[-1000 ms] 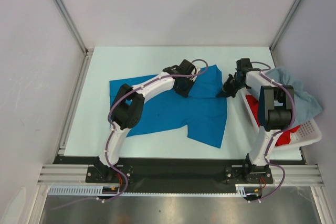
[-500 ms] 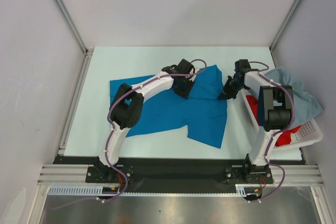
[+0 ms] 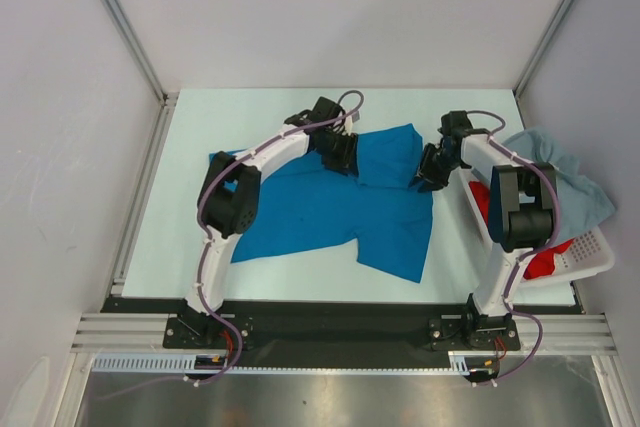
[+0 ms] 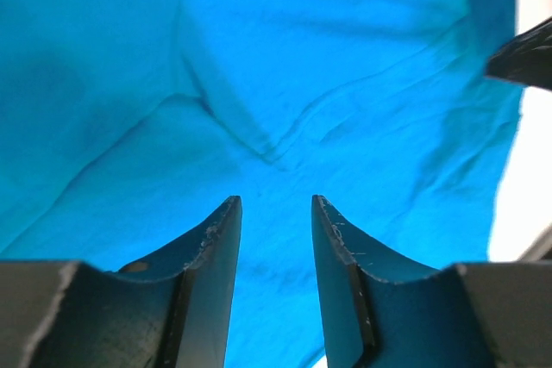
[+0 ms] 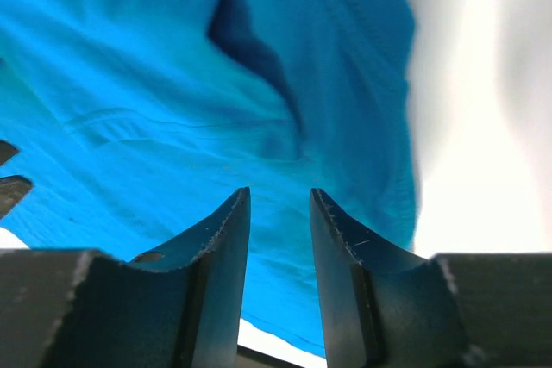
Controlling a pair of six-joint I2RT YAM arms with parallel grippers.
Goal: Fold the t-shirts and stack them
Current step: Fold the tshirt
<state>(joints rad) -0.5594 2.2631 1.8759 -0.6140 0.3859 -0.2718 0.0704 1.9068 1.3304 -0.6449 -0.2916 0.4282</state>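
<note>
**Bright blue t-shirt, partly folded: both grippers over its far edge**

Item 1. Bright blue t-shirt [image 3: 330,212]: lies flat but rumpled at the centre of the table [image 3: 200,127], with its far side folded over onto the rest. One flap reaches toward 1 o'clock and another toward 5 o'clock. A first fold is made, as far as I can judge.

Item 2. Pale grey-blue t-shirt [image 3: 570,172] and red t-shirt [image 3: 540,262]: both at 3 o'clock, heaped in and over the white basket [image 3: 592,245]. The grey-blue one is draped across the basket's far end, with the red one beneath it. Both are unfolded.

Item 3. Left gripper [image 3: 343,159]: at about 12 o'clock on the blue shirt. Its jaws stand a narrow gap apart over a curved seam, with nothing caught between them.

Item 4. Right gripper [image 3: 425,177]: at 2 o'clock on the same shirt, by its right-hand edge. It too is parted by a slim gap and holds nothing, and its fingers point at cloth near the hem.

Hazards:
- Jaws this narrow may pinch a ridge of wrinkles or two layers instead of one clean edge, and the fold would come out skewed.
- A grip by one gripper alone could drag the whole shirt across the table.
- The right arm passes close to the basket and could snag the hanging grey-blue cloth.

Pose: the left arm arcs from 7 o'clock up and across the shirt, wrist turned down and rightward. The right arm rises from 5 o'clock, elbow over the basket, wrist bent leftward onto the shirt.
</note>
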